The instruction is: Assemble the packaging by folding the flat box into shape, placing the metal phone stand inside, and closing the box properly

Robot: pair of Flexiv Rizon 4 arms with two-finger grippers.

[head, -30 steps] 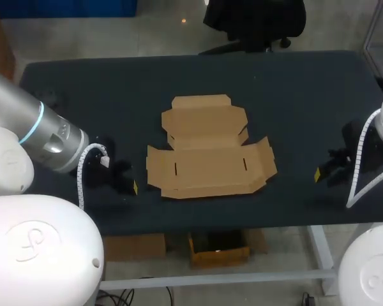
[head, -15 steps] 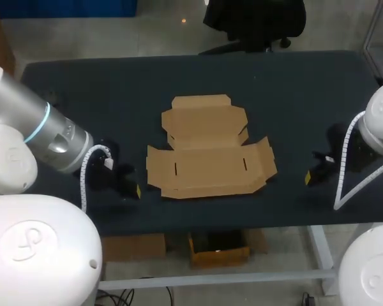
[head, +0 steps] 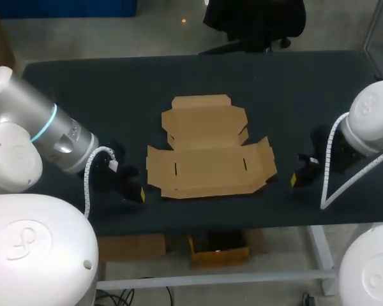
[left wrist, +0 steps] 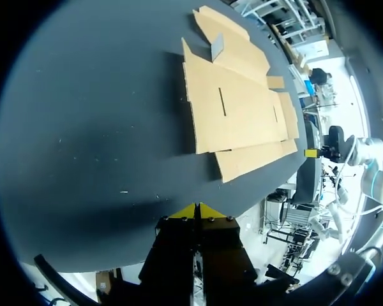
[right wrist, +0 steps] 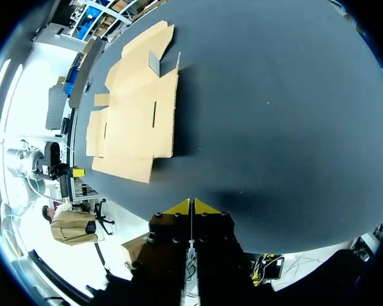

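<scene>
Black table (head: pixel 115 83) bears one flat box (head: pixel 207 150); left end effector (head: pixel 139 193) and right end effector (head: pixel 294 180) both clenched.

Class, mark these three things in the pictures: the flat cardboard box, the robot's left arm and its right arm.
flat cardboard box (head: pixel 207 169): head view, middle of its large panel.
left arm (head: pixel 64 137): head view, its silver link.
right arm (head: pixel 373 115): head view, its white joint.

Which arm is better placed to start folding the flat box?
Left, narrowly: the left gripper sits almost at the near corner of the flat brown cardboard box, while the right gripper stands farther off its side flap. Both are shut, empty.
</scene>
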